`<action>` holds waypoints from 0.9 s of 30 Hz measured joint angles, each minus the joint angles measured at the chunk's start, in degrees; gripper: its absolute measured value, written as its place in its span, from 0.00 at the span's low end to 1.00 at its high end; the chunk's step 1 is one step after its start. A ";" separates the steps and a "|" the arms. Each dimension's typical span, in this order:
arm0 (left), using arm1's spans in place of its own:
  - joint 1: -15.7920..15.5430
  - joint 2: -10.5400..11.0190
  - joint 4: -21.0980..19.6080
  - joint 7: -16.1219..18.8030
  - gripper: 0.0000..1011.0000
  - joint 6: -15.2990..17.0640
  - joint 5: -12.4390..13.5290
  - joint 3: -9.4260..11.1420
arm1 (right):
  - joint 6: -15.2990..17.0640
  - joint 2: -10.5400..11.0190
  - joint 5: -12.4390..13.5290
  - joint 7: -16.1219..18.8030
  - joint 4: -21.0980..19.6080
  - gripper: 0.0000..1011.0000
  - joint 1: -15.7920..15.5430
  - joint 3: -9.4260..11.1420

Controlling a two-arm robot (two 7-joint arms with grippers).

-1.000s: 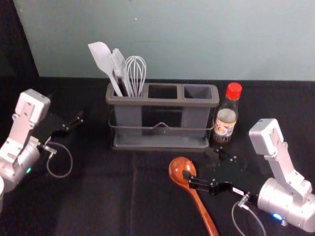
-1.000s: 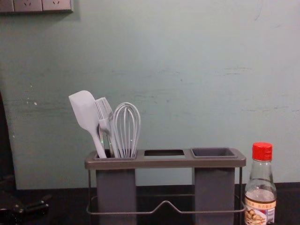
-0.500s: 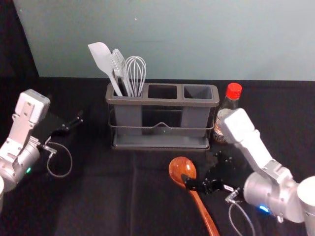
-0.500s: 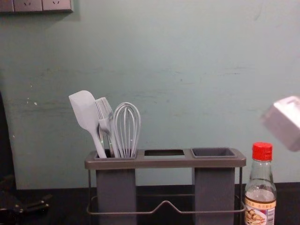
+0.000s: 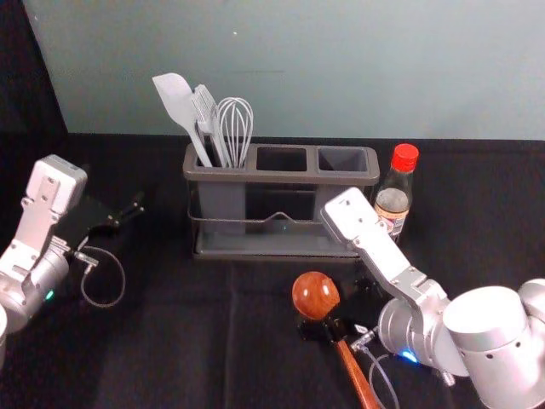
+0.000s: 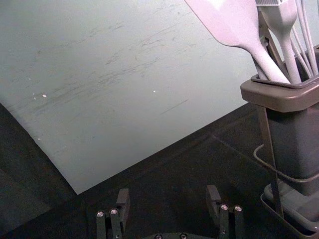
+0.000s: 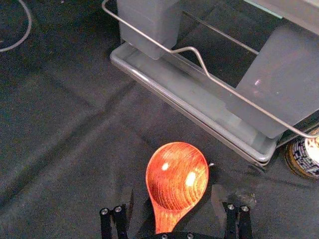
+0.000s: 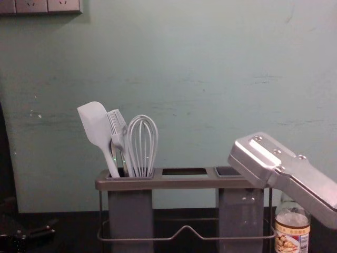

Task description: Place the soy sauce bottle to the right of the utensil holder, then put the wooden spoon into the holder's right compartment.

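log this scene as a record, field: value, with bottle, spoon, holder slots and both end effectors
bottle: upright, right of the holder
spoon: on the cloth in front of the holder, bowl toward it
left slot: spatula, brush, whisk
middle slot: empty
right slot: empty, spoon not in yet
right end effector: open, fingers astride the spoon
left end effector: open, left of the holder
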 joint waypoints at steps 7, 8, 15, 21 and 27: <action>0.00 0.00 0.00 0.00 0.99 0.00 0.00 0.00 | 0.24 -2.25 0.09 -0.23 0.80 0.99 -0.66 1.83; 0.00 0.00 0.00 0.00 0.99 0.00 0.00 0.00 | 0.23 -2.45 0.10 -0.24 0.85 0.99 -0.74 1.97; 0.00 0.00 0.00 0.00 0.99 0.00 0.00 0.00 | -0.40 -4.59 0.25 -0.63 1.34 0.99 -2.05 4.09; 0.00 0.00 0.00 0.00 0.99 0.00 0.00 0.00 | -0.95 -5.71 0.07 -0.63 1.67 0.99 -2.58 4.88; 0.00 0.00 0.00 0.00 0.99 0.00 0.00 0.00 | -0.97 -6.34 -0.53 -0.58 2.28 0.99 -2.51 4.98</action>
